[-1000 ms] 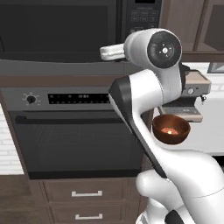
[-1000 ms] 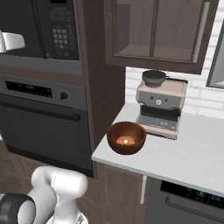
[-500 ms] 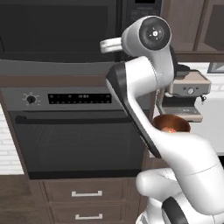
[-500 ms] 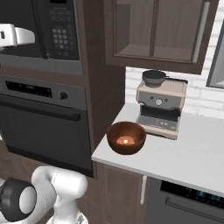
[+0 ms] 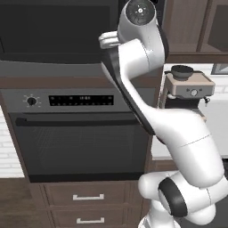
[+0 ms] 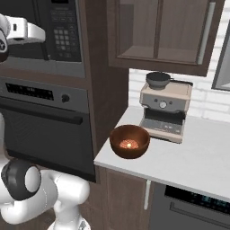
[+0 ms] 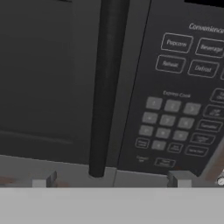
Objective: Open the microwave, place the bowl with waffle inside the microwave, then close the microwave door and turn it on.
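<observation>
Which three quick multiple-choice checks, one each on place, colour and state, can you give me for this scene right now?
1. Where is the round reddish-brown bowl?
A. on the white counter
B. inside the microwave
C. on the oven

2. What colour is the piece inside the bowl?
A. green
B. orange-tan
C. blue

3. How is the dark glass microwave door?
A. wide open
B. shut
C. removed

Answers: 1 A, it sits on the counter before the coffee machine. 2 B, the waffle glows orange-tan. 3 B, the door lies flush beside the keypad.
</observation>
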